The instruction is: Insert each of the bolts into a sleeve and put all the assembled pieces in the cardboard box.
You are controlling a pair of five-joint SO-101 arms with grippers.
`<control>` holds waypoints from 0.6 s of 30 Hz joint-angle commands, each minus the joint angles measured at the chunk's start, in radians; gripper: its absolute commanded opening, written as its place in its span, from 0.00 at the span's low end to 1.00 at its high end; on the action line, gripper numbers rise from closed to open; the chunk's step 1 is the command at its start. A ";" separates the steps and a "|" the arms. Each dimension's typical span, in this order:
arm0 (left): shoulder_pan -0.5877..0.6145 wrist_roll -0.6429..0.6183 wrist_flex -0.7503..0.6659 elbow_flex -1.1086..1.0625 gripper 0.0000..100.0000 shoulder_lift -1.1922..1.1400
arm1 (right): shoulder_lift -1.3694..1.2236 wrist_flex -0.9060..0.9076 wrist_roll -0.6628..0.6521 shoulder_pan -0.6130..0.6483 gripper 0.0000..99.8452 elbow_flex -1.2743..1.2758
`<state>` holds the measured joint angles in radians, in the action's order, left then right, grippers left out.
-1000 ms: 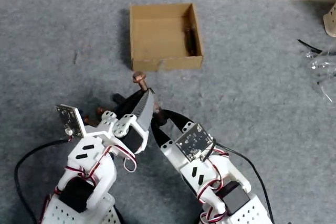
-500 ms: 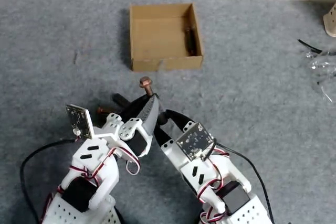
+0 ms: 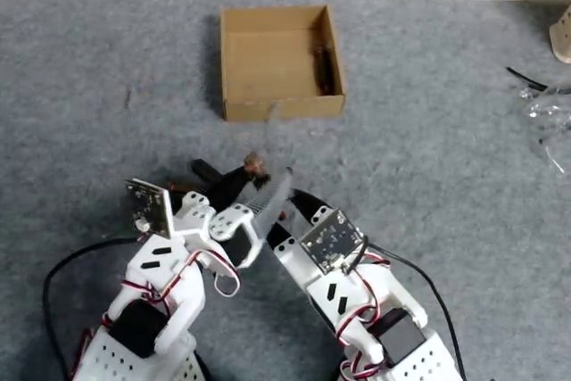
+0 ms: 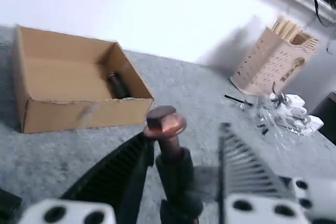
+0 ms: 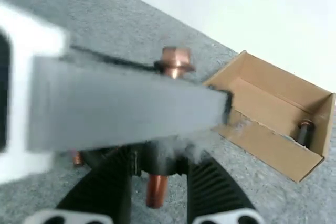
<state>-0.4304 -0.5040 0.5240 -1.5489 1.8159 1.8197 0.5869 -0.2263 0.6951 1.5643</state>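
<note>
High view: cardboard box at 12 o'clock holds one assembled piece, copper-headed bolt at its 6; left wrist view: left gripper spread around the bolt, seated in a dark sleeve; right wrist view: right gripper pinching that sleeve.

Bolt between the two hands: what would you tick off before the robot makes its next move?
1. Bolt seated in sleeve: ok, head stands above it.
2. Right hand gripping the sleeve: ok.
3. Left hand clear of the sleeve: not ok, its open fingers flank it.
4. Cardboard box has room: ok, one piece lies inside.
5. Sleeve straight in the grip: cannot tell.
</note>
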 commanded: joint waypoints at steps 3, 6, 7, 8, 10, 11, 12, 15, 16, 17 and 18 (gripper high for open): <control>-0.012 0.006 0.003 0.013 0.23 0.008 | 0.021 -0.038 0.000 -0.050 0.00 -0.031; 0.010 0.008 0.002 0.016 0.23 0.008 | 0.021 -0.038 0.000 -0.050 0.00 -0.031; 0.028 0.008 -0.002 0.022 0.23 0.008 | 0.021 -0.038 0.000 -0.050 0.00 -0.031; 0.054 0.008 -0.002 0.035 0.23 0.008 | 0.021 -0.038 0.000 -0.050 0.00 -0.031; 0.117 0.006 -0.002 0.051 0.23 0.008 | 0.021 -0.036 0.000 -0.050 0.00 -0.031; 0.142 0.000 -0.002 0.056 0.23 0.008 | 0.021 -0.036 0.000 -0.050 0.00 -0.031; 0.162 -0.021 -0.002 0.059 0.23 0.008 | 0.021 -0.036 0.000 -0.050 0.00 -0.031; 0.197 -0.064 0.000 0.064 0.24 0.008 | 0.021 -0.035 0.000 -0.051 0.00 -0.030; 0.199 -0.066 0.000 0.064 0.24 0.008 | 0.021 -0.035 0.000 -0.051 0.00 -0.030; 0.199 -0.066 0.000 0.064 0.24 0.008 | 0.021 -0.035 0.000 -0.053 0.00 -0.030; 0.199 -0.066 0.000 0.064 0.24 0.008 | 0.021 -0.035 0.000 -0.064 0.00 -0.030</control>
<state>-0.2432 -0.5593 0.5240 -1.5367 1.8174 1.8197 0.5854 -0.2279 0.6613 1.5643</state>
